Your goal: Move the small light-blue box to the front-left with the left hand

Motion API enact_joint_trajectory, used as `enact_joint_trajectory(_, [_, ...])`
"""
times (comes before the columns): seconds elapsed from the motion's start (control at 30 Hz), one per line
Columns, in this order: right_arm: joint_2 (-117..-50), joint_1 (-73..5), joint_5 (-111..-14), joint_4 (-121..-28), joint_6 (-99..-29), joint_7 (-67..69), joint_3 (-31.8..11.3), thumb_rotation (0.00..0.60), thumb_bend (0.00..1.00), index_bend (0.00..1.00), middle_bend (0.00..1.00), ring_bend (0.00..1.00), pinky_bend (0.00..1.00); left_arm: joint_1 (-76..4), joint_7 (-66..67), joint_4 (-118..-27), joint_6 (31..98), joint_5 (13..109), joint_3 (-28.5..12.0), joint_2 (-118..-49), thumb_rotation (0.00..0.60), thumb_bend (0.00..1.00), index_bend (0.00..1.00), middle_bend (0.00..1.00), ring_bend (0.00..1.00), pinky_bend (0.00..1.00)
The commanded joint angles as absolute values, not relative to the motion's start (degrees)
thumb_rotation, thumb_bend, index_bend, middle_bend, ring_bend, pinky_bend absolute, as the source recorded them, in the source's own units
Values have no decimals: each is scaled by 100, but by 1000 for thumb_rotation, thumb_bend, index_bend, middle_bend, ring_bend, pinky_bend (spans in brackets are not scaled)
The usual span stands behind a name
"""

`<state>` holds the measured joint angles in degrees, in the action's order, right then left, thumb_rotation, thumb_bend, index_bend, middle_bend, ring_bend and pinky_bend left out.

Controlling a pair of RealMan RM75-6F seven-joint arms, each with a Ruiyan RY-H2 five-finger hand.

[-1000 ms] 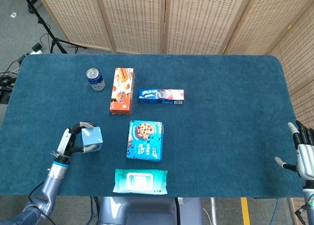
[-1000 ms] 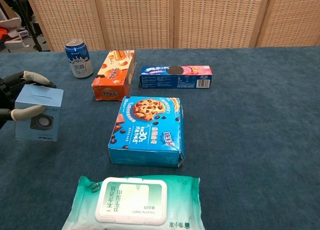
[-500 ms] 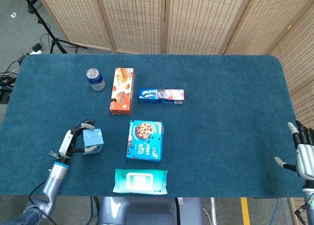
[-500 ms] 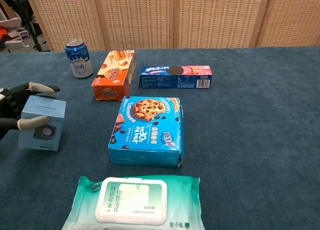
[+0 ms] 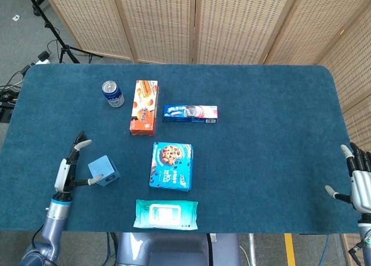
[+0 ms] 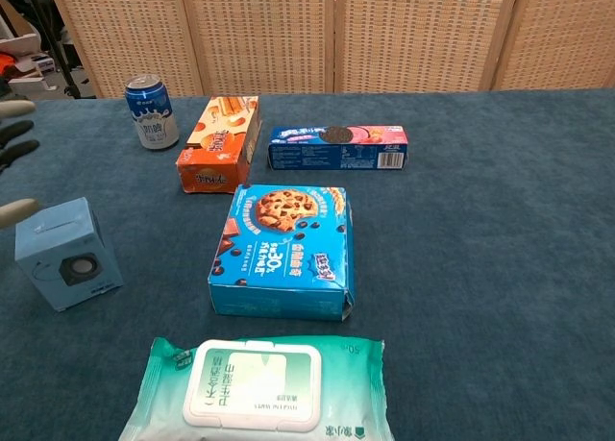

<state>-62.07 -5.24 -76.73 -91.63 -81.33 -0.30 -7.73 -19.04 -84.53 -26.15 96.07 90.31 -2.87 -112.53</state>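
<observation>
The small light-blue box point(image 5: 105, 171) sits on the blue table point(image 5: 261, 138) at the front-left, resting flat on its base and turned at an angle to the table's edge. It is a little cube-shaped carton in pale blue, and the chest view shows a slot-like line on its top and a dark round speaker-like picture on the face toward the camera point(image 6: 67, 253). It stands alone with free cloth on every side, well left of the cookie box point(image 5: 171, 166) and up-left of the wipes pack point(image 5: 166, 214), nothing gripping it.
</observation>
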Motion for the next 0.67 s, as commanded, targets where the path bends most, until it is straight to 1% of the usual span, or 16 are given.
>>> enact_joint_trajectory(0.03, [-6204, -523, -7695, -9170, -8139, -31, -764, 600, 0, 0, 0, 0, 0, -1820, -7642, -3010, 10054, 9200, -251, -10794, 600, 0, 156, 0, 0, 3])
enact_joint_trajectory(0.07, [-6203, -522, -7707, -9174, -8144, -33, -760, 600, 0, 0, 0, 0, 0, -1832, -7263, -3164, 10073, 9243, -226, -10620, 600, 0, 150, 0, 0, 0])
enact_joint_trajectory(0.2, [-6197, -508, -7751, -9192, -8184, -34, -748, 600, 0, 0, 0, 0, 0, -1850, -5340, -4377, 9720, 9311, -93, -9567, 600, 0, 100, 0, 0, 0])
enact_joint_trajectory(0.23, [-6194, -503, -7758, -9197, -8196, -32, -748, 600, 0, 0, 0, 0, 0, -1838, -4792, -4857, 9529, 9273, -56, -9219, 600, 0, 87, 0, 0, 0])
enact_joint_trajectory(0.27, [-6190, -495, -7774, -9211, -8220, -24, -748, 600, 0, 0, 0, 0, 0, -1792, -3882, -5339, 9235, 9136, -33, -8722, 600, 0, 74, 0, 0, 0])
enact_joint_trajectory(0.3, [-6184, -489, -7786, -9220, -8234, -21, -745, 600, 0, 0, 0, 0, 0, -1755, -3050, -6262, 8970, 8972, -29, -8171, 600, 0, 58, 0, 0, 0])
enact_joint_trajectory(0.37, [-6177, -480, -7797, -9231, -8251, -15, -742, 600, 0, 0, 0, 0, 0, -1696, -2164, -7430, 8682, 8703, -35, -7509, 600, 0, 30, 0, 0, 0])
enact_joint_trajectory(0.43, [-6175, -471, -7804, -9237, -8271, -20, -742, 600, 0, 0, 0, 0, 0, -1623, -1624, -8214, 8489, 8447, -38, -7017, 600, 0, 18, 0, 0, 0])
enact_joint_trajectory(0.53, [-6179, -464, -7819, -9242, -8285, -37, -733, 600, 0, 0, 0, 0, 0, -1522, -1412, -8618, 8418, 8262, -57, -6726, 600, 0, 8, 0, 0, 0])
enact_joint_trajectory(0.67, [-6187, -461, -7845, -9256, -8299, -69, -721, 600, 0, 0, 0, 0, 0, -1456, -1484, -8770, 8364, 8242, -82, -6579, 600, 0, 6, 0, 0, 0])
